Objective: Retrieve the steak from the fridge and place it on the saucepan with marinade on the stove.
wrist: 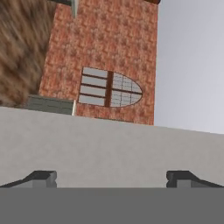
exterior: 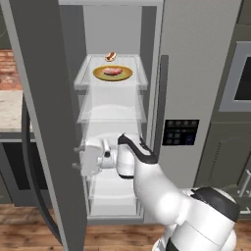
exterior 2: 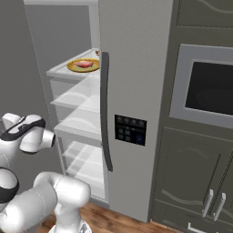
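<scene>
The fridge (exterior: 196,73) stands with its left door (exterior: 44,108) swung open and its right door (exterior 2: 136,54) closed. The steak (exterior: 112,71) lies on a round yellow plate (exterior: 125,74) on the top glass shelf, and I also see the steak (exterior 2: 83,64) from the right. My gripper (exterior: 79,160) hangs well below that shelf, at the open door's inner edge, pointing left. In the hand view the gripper (wrist: 111,178) is open with nothing between its fingertips (wrist: 43,177), facing a flat grey surface. The saucepan, marinade and stove are out of view.
A tiny red-and-white item (exterior: 111,57) sits behind the plate. Lower glass shelves (exterior: 112,112) are bare. A dark dispenser panel (exterior 2: 130,129) is on the closed door. A built-in microwave (exterior 2: 209,91) and dark cabinets (exterior 2: 191,173) stand to the right. A counter (exterior: 10,110) lies to the left.
</scene>
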Motion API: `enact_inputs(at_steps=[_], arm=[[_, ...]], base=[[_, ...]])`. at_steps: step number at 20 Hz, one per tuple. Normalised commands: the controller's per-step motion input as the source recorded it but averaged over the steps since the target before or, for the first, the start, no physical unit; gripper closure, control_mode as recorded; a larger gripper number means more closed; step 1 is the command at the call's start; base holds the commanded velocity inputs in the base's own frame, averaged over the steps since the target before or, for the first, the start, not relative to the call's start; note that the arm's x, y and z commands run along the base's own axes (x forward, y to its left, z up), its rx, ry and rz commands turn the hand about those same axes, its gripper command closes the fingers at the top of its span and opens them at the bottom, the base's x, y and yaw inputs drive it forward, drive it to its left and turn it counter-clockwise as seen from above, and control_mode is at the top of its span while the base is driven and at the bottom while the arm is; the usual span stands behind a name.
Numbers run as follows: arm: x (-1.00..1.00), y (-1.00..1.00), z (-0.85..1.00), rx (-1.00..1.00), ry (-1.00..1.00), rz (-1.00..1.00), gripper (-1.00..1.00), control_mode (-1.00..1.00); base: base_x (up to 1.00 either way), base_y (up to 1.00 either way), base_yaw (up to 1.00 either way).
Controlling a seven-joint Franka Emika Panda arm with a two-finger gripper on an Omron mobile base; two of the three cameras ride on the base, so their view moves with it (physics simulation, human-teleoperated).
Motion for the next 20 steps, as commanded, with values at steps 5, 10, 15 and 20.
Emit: enact_inputs(at_steps=[5, 10, 15, 20], arm=[[-0.3, -0.26, 1.0, 0.09, -0.17, 0.0, -1.0, -1.0], [-0.38, -0.04, 1.0, 0.02, -0.16, -0.03, -1.0, -1.0], [-0.77, -0.06, 1.0, 0.0, -0.04, -0.16, -1.0, -1.0], [-0.77, -0.49, 0.96, 0.0, 0.09, -0.28, -1.0, -1.0]], base=[[0.0, 0.0, 0.0], [0.0, 0.0, 0.0], [0.0, 0.0, 0.0], [0.0, 0.0, 0.0]])
